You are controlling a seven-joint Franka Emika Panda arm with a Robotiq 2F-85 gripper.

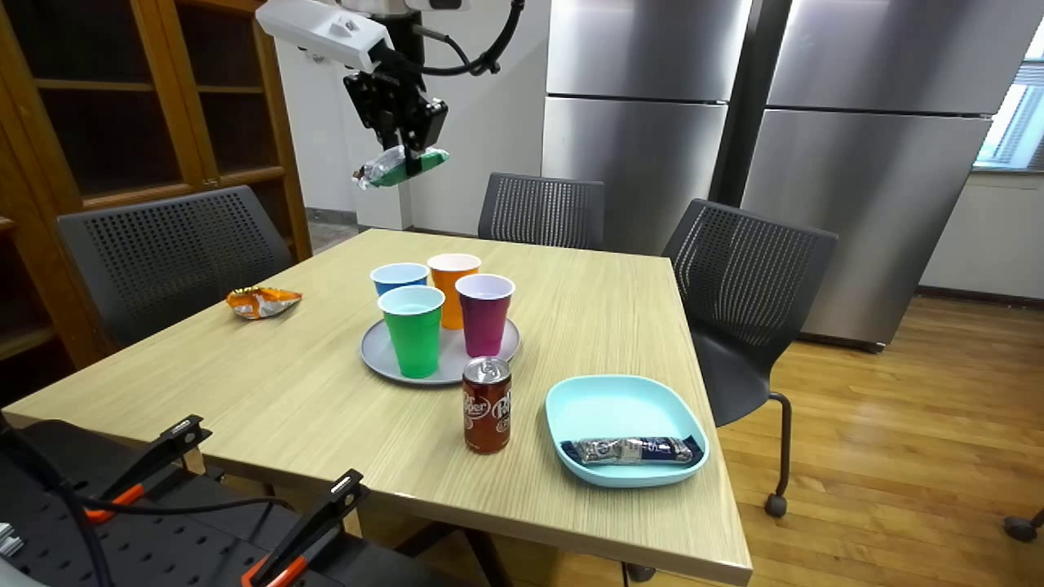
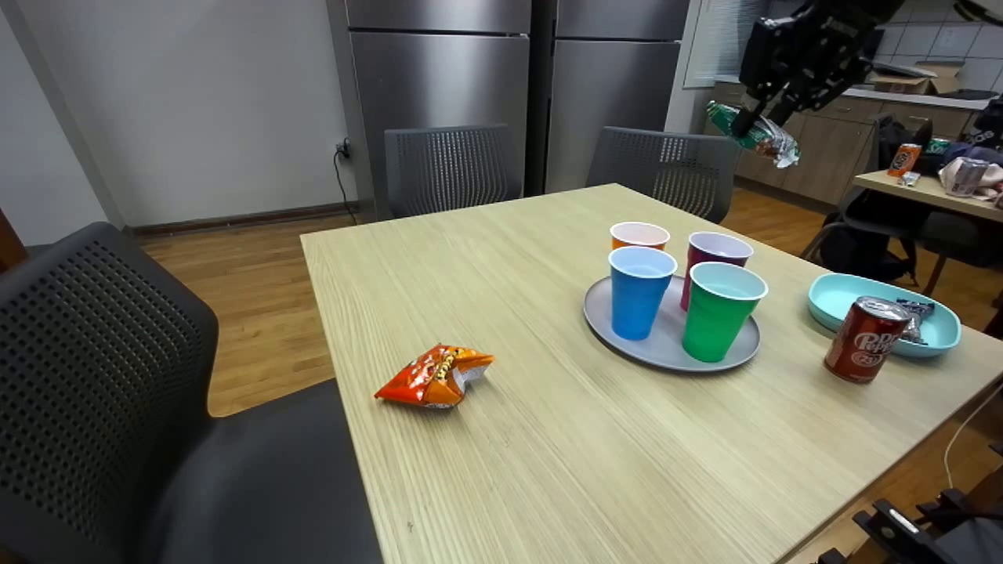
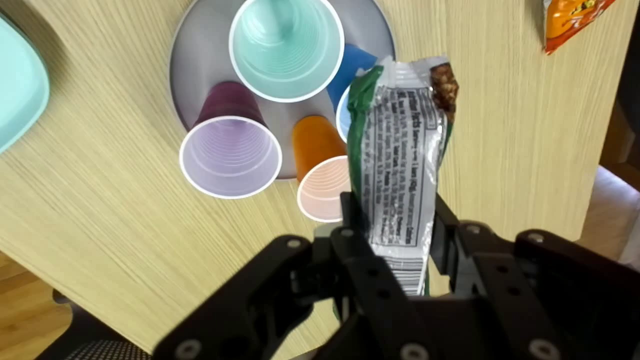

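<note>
We have the wrapped bar (image 3: 402, 165) clenched between our jaws, above the bench (image 1: 587, 318).
Open air separates them from the cups (image 1: 413, 338) below; bench edges (image 3: 597, 150) run on either side.

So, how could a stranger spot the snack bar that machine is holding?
Find the pale table, then look above it to the black hand. Gripped there is the snack bar; unlike the silver-and-navy bar in the turquoise tray, its wrapper shows green and it's held in mid-air.
</note>
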